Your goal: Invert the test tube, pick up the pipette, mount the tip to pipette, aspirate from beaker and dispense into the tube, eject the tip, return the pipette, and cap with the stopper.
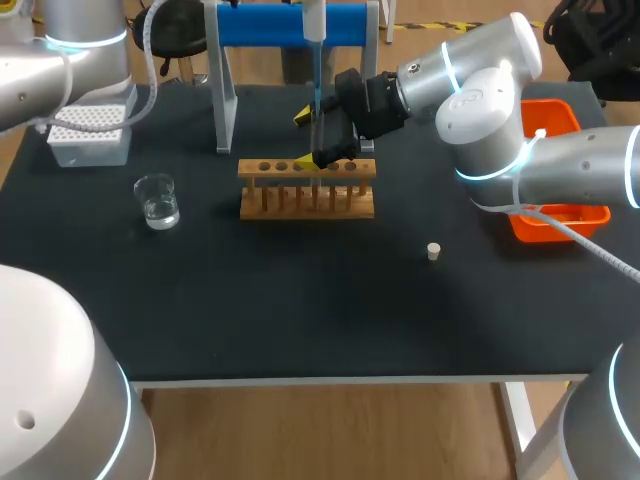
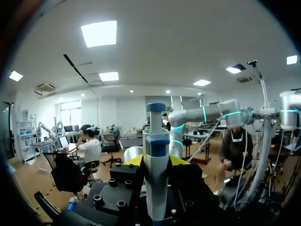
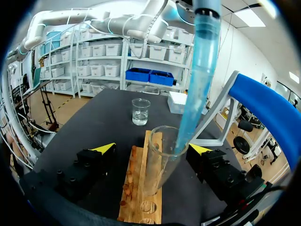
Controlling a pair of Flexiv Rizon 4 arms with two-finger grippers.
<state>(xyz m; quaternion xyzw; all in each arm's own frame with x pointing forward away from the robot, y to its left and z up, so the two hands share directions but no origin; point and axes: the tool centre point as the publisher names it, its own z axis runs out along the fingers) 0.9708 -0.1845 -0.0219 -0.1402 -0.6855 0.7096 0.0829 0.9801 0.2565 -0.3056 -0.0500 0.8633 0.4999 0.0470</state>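
Gripping the white-and-blue plastic pipette (image 2: 155,179) from two sides, my left hand (image 2: 156,160) has its yellow fingertips (image 2: 134,160) set against the smooth round barrel. The pipette stands upright, plunger end up. From its lower end a long, tapering, translucent blue tip (image 3: 197,80) runs down into the round mouth of the clear glass test tube (image 3: 160,165).

That narrow tube stands in the light wooden rack (image 1: 306,190), a flat board with a row of round holes carried on thin dowels. My right hand (image 3: 153,149) lies around the tube with its fingers spread wider than the glass, so the tube sits between them unclamped.

The rack stands mid-table, nearer the far edge of the matte black table (image 1: 300,300). Behind it, at the far edge, is a stand with a blue crossbar on grey uprights (image 1: 290,25).

Toward the left edge is a small clear glass beaker (image 1: 157,200) holding a little clear liquid. A white box with a perforated top (image 1: 88,135) sits at the far left corner.

A small pale cylindrical stopper (image 1: 434,251) lies apart from the rack, toward the right edge and nearer the front. An orange plastic tray (image 1: 560,228) sits at the right edge, partly under my right arm.
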